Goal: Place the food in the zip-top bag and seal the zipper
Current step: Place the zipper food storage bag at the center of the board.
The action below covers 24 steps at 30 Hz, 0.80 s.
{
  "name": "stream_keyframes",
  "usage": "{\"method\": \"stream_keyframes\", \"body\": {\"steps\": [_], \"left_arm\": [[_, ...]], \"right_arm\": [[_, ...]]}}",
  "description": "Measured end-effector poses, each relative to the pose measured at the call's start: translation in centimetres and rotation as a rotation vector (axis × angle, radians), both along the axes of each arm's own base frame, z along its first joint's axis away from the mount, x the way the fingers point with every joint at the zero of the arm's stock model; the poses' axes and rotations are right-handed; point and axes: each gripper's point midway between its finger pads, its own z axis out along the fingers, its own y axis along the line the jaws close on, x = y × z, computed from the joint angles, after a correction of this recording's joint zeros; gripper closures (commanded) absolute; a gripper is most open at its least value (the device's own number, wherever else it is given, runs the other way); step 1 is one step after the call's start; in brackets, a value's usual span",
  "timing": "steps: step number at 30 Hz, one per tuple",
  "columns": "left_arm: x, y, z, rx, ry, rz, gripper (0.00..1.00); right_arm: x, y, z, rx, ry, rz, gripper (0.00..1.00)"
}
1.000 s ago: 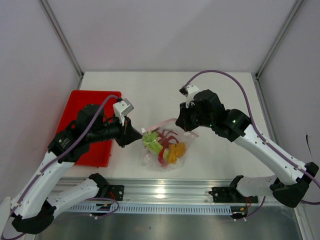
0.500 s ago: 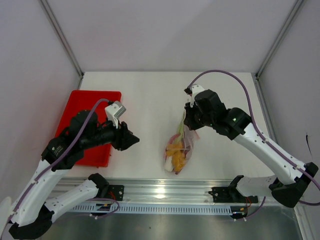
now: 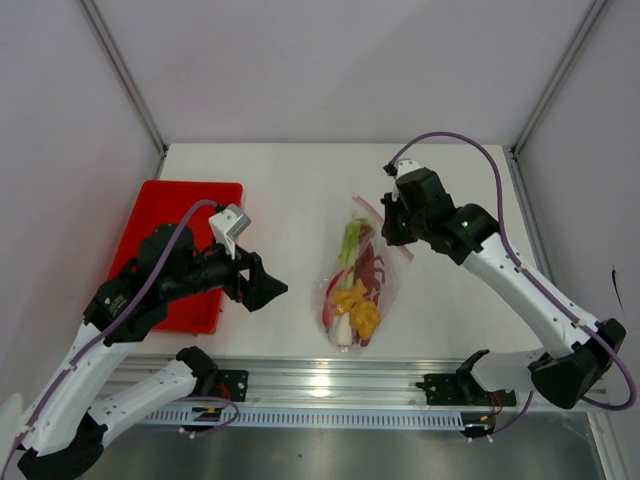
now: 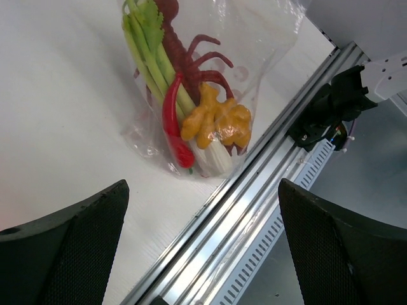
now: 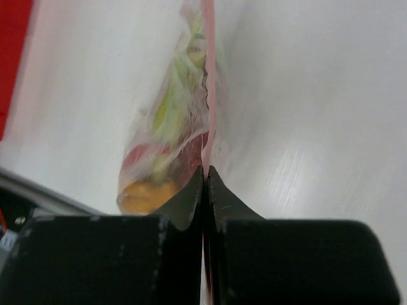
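A clear floppy zip-top bag with faint pink dots (image 3: 372, 290) sits in the middle of the white counter (image 3: 300, 175), between the two arms, with its lower end near the metal rail (image 3: 330, 375) along the counter's near edge. All the food in view is inside it: light green celery-like stalks (image 4: 141, 47) run lengthwise beside a dark red toy lobster (image 4: 186, 54), a glossy red chili (image 4: 172, 121) lies across the stalks, and lumpy yellow-orange pieces (image 4: 219, 121) are bunched at the bottom over a white radish (image 4: 213, 160). The right claw (image 5: 205, 175) is closed tight on the bag's far edge, its two black fingers pressed together with the thin pink-red zipper strip (image 5: 208, 82) pinched between them; the strip runs straight away from the fingertips, with the blurred food showing through the plastic to the left of it. Whether the zipper is sealed along its whole length cannot be told, and no slider tab can be made out. The left claw (image 3: 268, 290) is spread wide and grips nothing; it hovers left of the bag, well apart from it, pointing toward it. The flat red plastic tray (image 3: 165, 200) lies at the counter's left side, partly under the left arm.
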Motion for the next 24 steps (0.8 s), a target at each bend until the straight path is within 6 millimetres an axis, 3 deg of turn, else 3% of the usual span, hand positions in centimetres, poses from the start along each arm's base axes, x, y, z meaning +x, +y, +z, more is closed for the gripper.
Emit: {"method": "stream_keyframes", "body": {"steps": [6, 11, 22, 24], "left_arm": [[-0.4, -0.5, -0.4, -0.017, 0.019, -0.033, 0.0], [-0.6, -0.6, -0.6, -0.024, 0.026, -0.04, 0.0], [-0.7, -1.1, -1.1, -0.037, 0.033, -0.064, 0.0], [-0.8, -1.3, -1.2, -0.04, 0.034, -0.07, 0.01]], "right_arm": [[4.3, -3.1, -3.3, -0.125, 0.021, -0.163, 1.0], [6.4, -4.1, -5.9, -0.196, 0.046, -0.22, 0.96], [9.6, -6.1, -7.8, -0.233, 0.049, -0.301, 0.62], [9.9, -6.4, -8.1, -0.242, 0.053, -0.311, 0.5]]}}
